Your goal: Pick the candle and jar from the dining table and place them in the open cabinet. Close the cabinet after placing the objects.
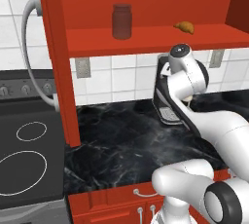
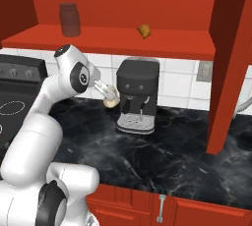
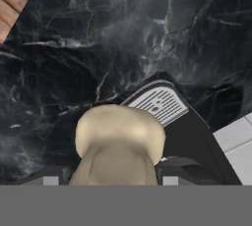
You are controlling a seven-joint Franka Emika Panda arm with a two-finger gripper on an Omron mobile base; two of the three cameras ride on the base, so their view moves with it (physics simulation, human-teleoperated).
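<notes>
gripper pinching the small cream-white candle at frame centre, above the black marble counter, carried for lifting | dark glass jar upper left, already on red cabinet shelf | next, I judge: raise candle beside it

Even, flat rendered light fills all three views, with no hard glare. The cabinet throws no visible shade on the tiled wall beneath. The candle looms blurred in the hand view; the black marble counter looks grainy.
</notes>
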